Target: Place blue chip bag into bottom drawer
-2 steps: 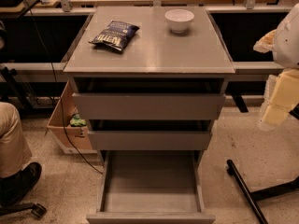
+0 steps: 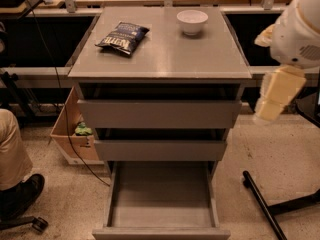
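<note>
Cabinet top (image 2: 165, 59): chip bag (image 2: 123, 36), bowl (image 2: 192, 21)

gripper (image 2: 274, 100): hangs right of the cabinet, higher than its top, well apart from the bag | blue chip bag (image 2: 122, 37): flat on counter (image 2: 165, 61), back-left | white bowl (image 2: 192, 21): counter, back-right | bottom drawer (image 2: 162, 200): pulled out, grey tray exposed | two drawers above: slightly ajar | cardboard box (image 2: 70, 139): floor, left

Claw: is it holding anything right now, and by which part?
Nothing seen in it. The claw hangs to the right of the cabinet, well apart from the chip bag, which lies on the top.
</note>
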`<state>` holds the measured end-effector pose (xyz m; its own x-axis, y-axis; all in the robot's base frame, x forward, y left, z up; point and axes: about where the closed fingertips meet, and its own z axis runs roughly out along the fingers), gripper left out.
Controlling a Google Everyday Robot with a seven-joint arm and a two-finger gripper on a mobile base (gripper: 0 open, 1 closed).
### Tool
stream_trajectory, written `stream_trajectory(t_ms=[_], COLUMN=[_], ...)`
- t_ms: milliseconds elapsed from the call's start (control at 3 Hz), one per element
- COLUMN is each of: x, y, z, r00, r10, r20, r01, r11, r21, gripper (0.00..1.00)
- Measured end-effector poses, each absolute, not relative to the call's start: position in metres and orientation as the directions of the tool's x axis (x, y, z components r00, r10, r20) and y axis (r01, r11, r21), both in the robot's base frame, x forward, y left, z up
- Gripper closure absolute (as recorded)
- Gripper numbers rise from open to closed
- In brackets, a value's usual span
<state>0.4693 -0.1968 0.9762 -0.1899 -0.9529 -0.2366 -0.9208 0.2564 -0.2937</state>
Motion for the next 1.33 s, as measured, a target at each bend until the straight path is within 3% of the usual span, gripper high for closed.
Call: stream_trajectory(t_ms=[667,1333], x=[0.588,0.654], y=[-0.125,-0.057], z=[0.975,0.965], r00=[-0.133,-0.162], r10=[-0.932,-0.888], r20=[-0.336,-0.429], r01=[-0.871,-0.837], r11=[0.272,0.354], r21=[-0.409,-0.416], gripper=[0.0,0.0])
